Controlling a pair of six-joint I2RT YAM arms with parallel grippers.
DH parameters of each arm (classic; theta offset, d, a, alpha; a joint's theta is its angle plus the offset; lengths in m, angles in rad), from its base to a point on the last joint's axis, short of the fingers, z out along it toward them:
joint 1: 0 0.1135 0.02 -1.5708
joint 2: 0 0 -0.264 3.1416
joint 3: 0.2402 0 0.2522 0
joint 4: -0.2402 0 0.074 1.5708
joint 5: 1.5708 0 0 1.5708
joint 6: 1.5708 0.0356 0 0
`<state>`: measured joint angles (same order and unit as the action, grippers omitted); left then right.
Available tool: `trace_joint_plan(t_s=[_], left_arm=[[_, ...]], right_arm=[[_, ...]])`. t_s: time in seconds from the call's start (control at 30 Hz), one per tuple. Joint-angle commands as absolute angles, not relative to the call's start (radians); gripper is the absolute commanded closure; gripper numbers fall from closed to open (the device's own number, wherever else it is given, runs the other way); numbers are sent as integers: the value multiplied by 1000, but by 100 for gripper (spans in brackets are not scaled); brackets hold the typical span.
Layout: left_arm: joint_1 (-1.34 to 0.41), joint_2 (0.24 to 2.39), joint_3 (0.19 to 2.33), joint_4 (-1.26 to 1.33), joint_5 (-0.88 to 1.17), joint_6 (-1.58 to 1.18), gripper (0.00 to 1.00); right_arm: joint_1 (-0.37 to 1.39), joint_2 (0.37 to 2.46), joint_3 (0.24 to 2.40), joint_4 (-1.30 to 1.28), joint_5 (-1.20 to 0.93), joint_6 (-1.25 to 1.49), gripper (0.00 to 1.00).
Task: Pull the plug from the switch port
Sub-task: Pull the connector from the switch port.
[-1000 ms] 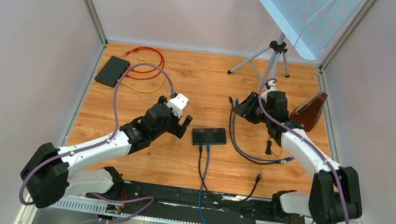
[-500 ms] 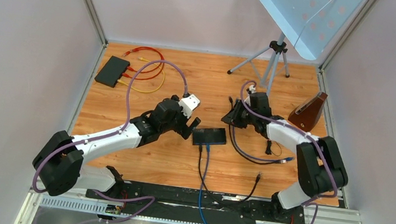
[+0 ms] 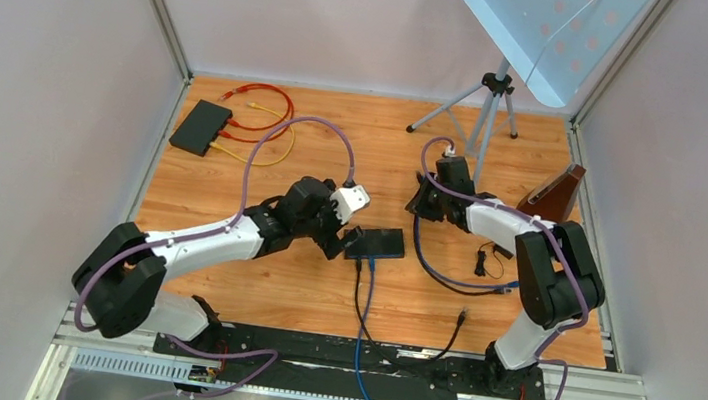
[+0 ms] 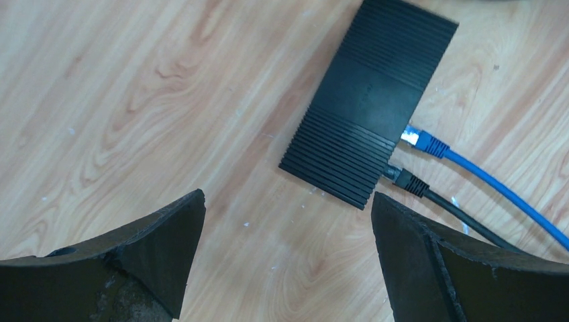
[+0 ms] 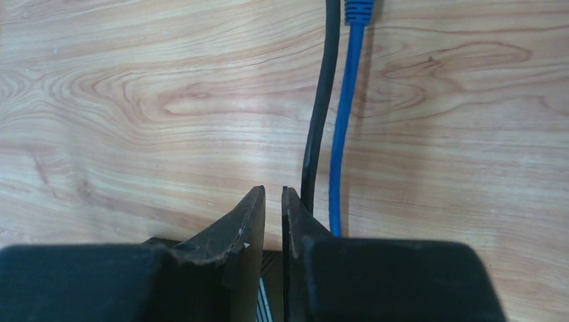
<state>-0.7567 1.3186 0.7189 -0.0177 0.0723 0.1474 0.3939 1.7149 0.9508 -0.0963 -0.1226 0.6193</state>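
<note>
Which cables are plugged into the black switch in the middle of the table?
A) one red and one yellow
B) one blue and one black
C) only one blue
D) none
B: the left wrist view shows a blue plug and a black plug side by side in the switch.

Both arms reach inward, wrists low.
Left arm stretches forward and right; the left claw (image 4: 288, 255) points down, jaws spread wide, nothing between them. Right arm folds sharply at the elbow; the right claw (image 5: 273, 201) points down, fingers nearly together, a thin slit between.
</note>
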Motion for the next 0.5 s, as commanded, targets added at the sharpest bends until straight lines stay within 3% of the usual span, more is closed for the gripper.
trace_joint_plan(t_s=[0.0,0.13,0.47], left_arm=[[-754,1383,784,-75,151,246,0],[-755,1412,801,-88,176,289,0],[-763,1455,813,-91,243,448,0]], right_arm=[[388,1713,965,-120,-42,591,84],[384,1659,935,-80,-150,575,79],[398,1361,726,58,-392,711,53]])
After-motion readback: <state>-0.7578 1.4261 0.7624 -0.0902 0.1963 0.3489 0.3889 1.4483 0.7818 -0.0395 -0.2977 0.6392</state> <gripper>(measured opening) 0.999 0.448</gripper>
